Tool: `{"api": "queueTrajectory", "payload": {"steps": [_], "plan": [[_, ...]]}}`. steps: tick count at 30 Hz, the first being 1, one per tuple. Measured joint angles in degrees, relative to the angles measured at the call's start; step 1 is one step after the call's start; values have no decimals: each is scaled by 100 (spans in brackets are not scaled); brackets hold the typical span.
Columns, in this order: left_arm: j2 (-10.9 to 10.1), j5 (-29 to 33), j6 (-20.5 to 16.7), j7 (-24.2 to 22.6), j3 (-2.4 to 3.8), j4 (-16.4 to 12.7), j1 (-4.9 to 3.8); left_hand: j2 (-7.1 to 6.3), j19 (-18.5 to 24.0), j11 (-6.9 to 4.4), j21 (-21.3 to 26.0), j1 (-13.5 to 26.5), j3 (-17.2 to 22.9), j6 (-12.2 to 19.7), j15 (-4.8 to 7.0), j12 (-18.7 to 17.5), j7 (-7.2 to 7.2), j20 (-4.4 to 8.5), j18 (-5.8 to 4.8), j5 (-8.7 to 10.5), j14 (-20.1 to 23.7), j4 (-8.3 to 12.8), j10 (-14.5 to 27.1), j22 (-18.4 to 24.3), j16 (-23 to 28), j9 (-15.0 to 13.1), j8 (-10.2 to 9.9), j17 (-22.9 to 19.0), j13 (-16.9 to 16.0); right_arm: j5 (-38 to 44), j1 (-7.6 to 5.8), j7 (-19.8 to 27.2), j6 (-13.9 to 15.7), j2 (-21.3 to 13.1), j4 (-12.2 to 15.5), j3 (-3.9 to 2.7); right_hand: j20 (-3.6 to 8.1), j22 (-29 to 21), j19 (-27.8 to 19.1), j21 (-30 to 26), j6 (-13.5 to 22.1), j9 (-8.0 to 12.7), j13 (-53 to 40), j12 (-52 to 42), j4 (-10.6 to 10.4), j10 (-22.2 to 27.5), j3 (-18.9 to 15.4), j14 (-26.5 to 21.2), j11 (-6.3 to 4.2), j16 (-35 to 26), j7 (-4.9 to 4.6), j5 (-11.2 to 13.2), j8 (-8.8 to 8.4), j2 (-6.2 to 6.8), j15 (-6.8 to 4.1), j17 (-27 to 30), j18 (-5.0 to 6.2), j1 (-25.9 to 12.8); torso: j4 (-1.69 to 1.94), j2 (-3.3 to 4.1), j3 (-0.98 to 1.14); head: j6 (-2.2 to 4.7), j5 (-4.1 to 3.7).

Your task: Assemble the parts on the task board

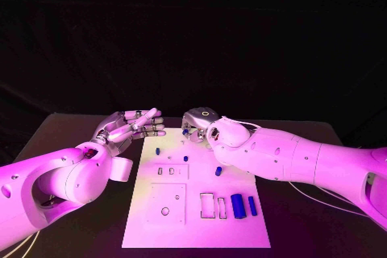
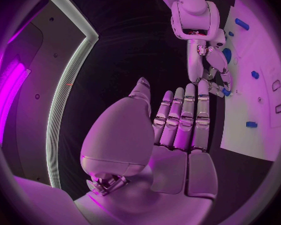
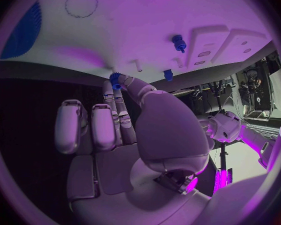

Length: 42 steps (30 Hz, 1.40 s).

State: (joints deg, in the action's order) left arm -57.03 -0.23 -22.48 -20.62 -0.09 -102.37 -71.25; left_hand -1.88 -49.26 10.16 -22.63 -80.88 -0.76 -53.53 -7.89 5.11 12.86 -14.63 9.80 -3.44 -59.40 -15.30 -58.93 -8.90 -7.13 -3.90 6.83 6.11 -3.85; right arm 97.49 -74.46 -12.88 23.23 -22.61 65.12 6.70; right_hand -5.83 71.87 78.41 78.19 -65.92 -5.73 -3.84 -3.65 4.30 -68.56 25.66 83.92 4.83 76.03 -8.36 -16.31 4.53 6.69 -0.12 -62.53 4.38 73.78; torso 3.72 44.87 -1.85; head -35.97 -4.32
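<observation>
White board: we saw the board (image 1: 197, 224) lying in the middle of the black table (image 1: 65, 135), long side running from 6 to 12 o'clock in the head view.
Left hand: we found the left hand (image 1: 129, 126) at about 10 o'clock from the board's centre, just off the board's far left corner, above the table. Its fingers (image 2: 184, 117) lay straight and side by side, thumb apart, and we saw nothing in it.
Right hand: we found the right hand (image 1: 202, 126) at about 12 o'clock, over the board's far edge. It pinched a small blue gear (image 3: 116, 79) at its fingertips, the other fingers (image 3: 84, 127) curled loosely.
Blocks: we noted two blue blocks (image 1: 238, 205) lying side by side at about 4 o'clock on the board, beside two outlined slots.
Pegs: we noted small blue pegs (image 1: 218, 170) scattered across the board's far half; one (image 1: 185, 158) sat near 12 o'clock.
Recesses: we saw a square panel (image 1: 168, 203) with holes at about 7 o'clock.
</observation>
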Motion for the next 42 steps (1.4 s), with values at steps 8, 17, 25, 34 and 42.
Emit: {"api": "queueTrajectory", "payload": {"steps": [8, 17, 25, 34, 42], "plan": [[1, 0, -1, 0, 0, 16, -1, 0, 0, 0, 0, 0, 0, 0, 0, 0, 0, 0, 0, 0, 0, 0, 0, 0, 0, 0, 0, 0, 0, 8, 1, -44, -11, 25, -38, 1, -104, -167, -104, -93, 306, 53, 15, 0, -32, 360, 9, 11, 91, -45, -95, 116, -86, 172, 75, 170, 0, -101, -2, 3, 0, 6, 13], [0, 0, -2, 3, 0, 21, -2, 0, 0, 0, 0, 0, 0, 0, 0, 0, 0, 0, 0, 0, 0, 0, 0, -1, 0, 0, 0, -1, 0, 6, -2, -51, -72, 22, -52, 0, -135, -251, -135, -133, 410, 80, 15, 0, -69, 485, -29, 11, 126, -45, -123, 133, -86, 180, 75, 219, 0, -109, -5, 5, 3, -2, 13], [-8, 0, -2, 7, 0, 45, -3, 0, 0, 0, 0, 0, 0, 0, 0, 0, 0, 0, 0, 0, 0, 0, 0, -1, 0, 0, 0, -1, 0, -15, -6, -43, 15, -332, 346, -11, -124, -215, -167, -159, 411, 80, -21, -70, -97, 386, -57, 11, 99, -67, -124, 87, -86, 215, 75, 243, 1, -101, -6, 5, 3, 3, 9], [-40, 1, 2, 10, -1, 78, -3, 0, 0, 0, 0, 0, 0, 0, 0, 0, 0, 0, 0, 0, 0, 0, 0, 5, 0, 0, 0, -2, 0, -428, -113, 31, 142, -1475, 1312, -101, -48, 37, -27, -20, 775, 131, -234, -436, -469, -356, -975, 8, -10, 122, -80, 168, -86, 569, 72, -51, 1, -455, -52, 0, 3, 64, -29], [-67, 1, 3, 10, -1, 124, -3, 0, 0, 0, 0, 0, 0, 0, 0, 0, 0, 0, 0, 0, 0, 0, 0, 4, 0, 0, 0, -2, 0, -979, -195, 96, -78, -1976, 1469, -130, 135, 305, 196, 181, 839, 58, -1723, -2142, -700, -1087, -2081, 11, -247, 395, 81, -148, 36, 385, -155, -509, 1, -27, -110, -23, 3, 81, -35]]}}
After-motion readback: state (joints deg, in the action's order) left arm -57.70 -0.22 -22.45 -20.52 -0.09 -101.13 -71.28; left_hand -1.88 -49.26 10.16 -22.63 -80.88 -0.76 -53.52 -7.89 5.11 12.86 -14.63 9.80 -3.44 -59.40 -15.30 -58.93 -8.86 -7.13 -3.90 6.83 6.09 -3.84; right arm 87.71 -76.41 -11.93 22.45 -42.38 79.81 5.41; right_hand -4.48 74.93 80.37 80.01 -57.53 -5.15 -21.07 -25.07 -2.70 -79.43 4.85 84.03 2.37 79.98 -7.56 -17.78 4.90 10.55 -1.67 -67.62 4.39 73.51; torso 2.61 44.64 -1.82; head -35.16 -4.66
